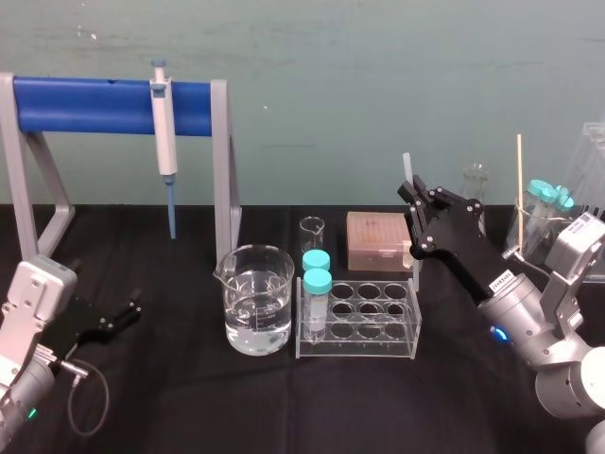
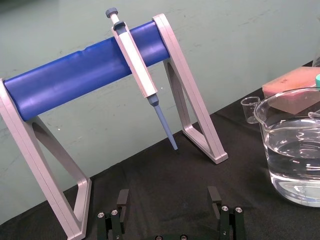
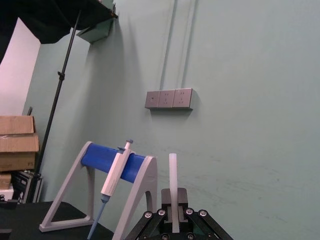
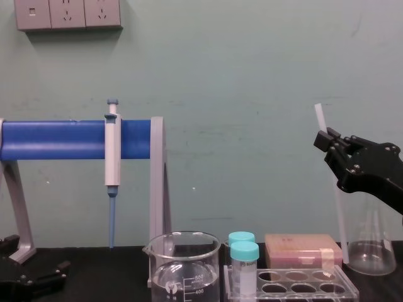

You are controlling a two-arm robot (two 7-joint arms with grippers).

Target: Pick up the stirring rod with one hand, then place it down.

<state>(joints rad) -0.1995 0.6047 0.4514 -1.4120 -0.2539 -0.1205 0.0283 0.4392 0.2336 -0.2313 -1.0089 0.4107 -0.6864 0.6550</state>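
Note:
The stirring rod (image 4: 339, 211), thin and translucent white, hangs nearly upright in the air over the right half of the table, clear of the cloth. My right gripper (image 4: 329, 139) is shut on its upper part, and a short length of the rod (image 1: 406, 168) sticks out above the fingers. In the right wrist view the rod (image 3: 173, 176) rises straight out from between that gripper's (image 3: 173, 196) fingers. My left gripper (image 1: 130, 309) lies parked low at the table's left front; the left wrist view shows the gripper (image 2: 167, 196) open with nothing between its fingers.
A beaker of water (image 1: 256, 301) stands mid-table beside a clear tube rack (image 1: 359, 322) holding two teal-capped tubes. Behind are a small beaker (image 1: 312, 232) and a pink box (image 1: 378, 241). A pipette (image 1: 164, 132) hangs on the blue stand (image 1: 85, 104). A flask (image 4: 369, 246) and a pale tan stick (image 1: 518, 180) stand at the right.

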